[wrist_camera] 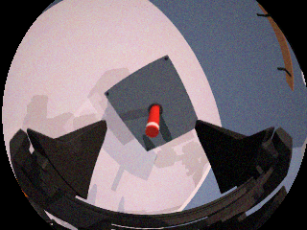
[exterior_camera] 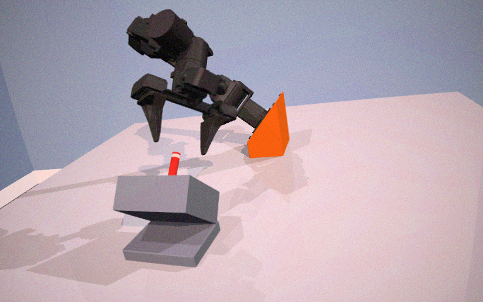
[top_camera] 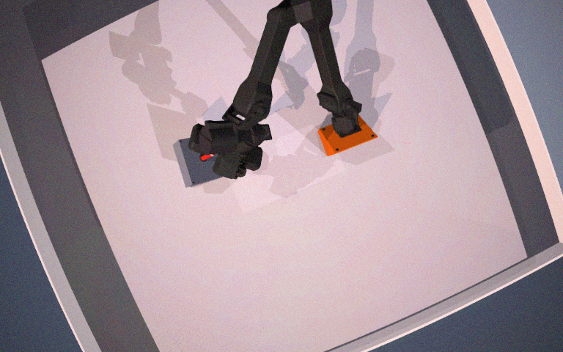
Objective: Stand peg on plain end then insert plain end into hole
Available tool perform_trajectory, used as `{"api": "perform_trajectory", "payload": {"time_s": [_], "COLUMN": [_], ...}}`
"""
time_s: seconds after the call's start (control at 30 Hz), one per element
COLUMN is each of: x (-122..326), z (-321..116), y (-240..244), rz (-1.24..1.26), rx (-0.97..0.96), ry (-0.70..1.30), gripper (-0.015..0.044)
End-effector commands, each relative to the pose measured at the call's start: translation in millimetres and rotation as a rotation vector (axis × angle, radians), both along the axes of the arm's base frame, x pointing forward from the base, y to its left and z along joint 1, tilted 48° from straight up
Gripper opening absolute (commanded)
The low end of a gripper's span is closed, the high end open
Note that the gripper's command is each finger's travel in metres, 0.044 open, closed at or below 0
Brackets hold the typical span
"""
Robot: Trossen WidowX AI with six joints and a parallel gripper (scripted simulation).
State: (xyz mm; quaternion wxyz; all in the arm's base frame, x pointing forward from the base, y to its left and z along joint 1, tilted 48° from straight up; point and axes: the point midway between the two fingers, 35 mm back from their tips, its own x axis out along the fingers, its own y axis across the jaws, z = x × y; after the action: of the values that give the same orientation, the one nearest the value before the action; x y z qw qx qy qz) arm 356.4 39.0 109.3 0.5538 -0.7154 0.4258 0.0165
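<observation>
Pale pink tabletop (top_camera: 290, 269) (exterior_camera: 356, 213) (wrist_camera: 62, 62) spread under your setup, crossed by overlapping shadows, with a blue-grey background (exterior_camera: 320, 46) behind it in the exterior view. Your peg (top_camera: 206, 157) (exterior_camera: 173, 164) (wrist_camera: 153, 121) stuck out of the hole (wrist_camera: 160, 108) in the grey panel (top_camera: 195, 166) (exterior_camera: 153, 194) (wrist_camera: 139, 88), banded end up and out, plain end inside and hidden. In the exterior view its long axis ran steeply up with a slight lean to the right; in the wrist view it ran from the hole toward the near side of the picture. You couldn't tell from these views whether it touched the bottom.

It was a slim red cylinder, with a white band (exterior_camera: 176, 155) (wrist_camera: 152, 126) just short of its exposed end and a bit of red past the band. In the top view, your arm covered part of the panel, and only a small piece of the peg showed.

Your gripper (top_camera: 223, 149) (exterior_camera: 180, 148) (wrist_camera: 152, 125) was spread wide with nothing pinched. Its fingertips were above the peg in the exterior view, apart from it, and you had open room on both sides of it in the wrist view. The panel's edges looked straight in the exterior view, its block overhanging a lower slab. You had the orange wedge mount (top_camera: 361, 133) (exterior_camera: 266, 138) well apart to the right.
</observation>
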Motion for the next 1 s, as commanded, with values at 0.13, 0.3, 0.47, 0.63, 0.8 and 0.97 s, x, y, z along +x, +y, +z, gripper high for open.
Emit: {"api": "perform_trajectory", "payload": {"time_s": [0.13, 0.3, 0.47, 0.63, 0.8, 0.97], "x": [-7.5, -12.9, -18.4, -23.9, -29.6, -32.8], "z": [8.0, 10.7, 13.4, 15.7, 17.5, 19.2], "y": [9.6, 14.5, 19.2, 23.5, 27.6, 30.3], "rz": [0.002, 0.003, 0.004, 0.006, 0.008, 0.008], "rx": [0.004, 0.003, 0.001, -0.001, -0.004, -0.004], "ry": [-0.011, -0.011, -0.011, -0.012, -0.014, -0.014], "gripper": [0.0440, 0.0440, 0.0440, 0.0440, 0.0440, 0.0440]}}
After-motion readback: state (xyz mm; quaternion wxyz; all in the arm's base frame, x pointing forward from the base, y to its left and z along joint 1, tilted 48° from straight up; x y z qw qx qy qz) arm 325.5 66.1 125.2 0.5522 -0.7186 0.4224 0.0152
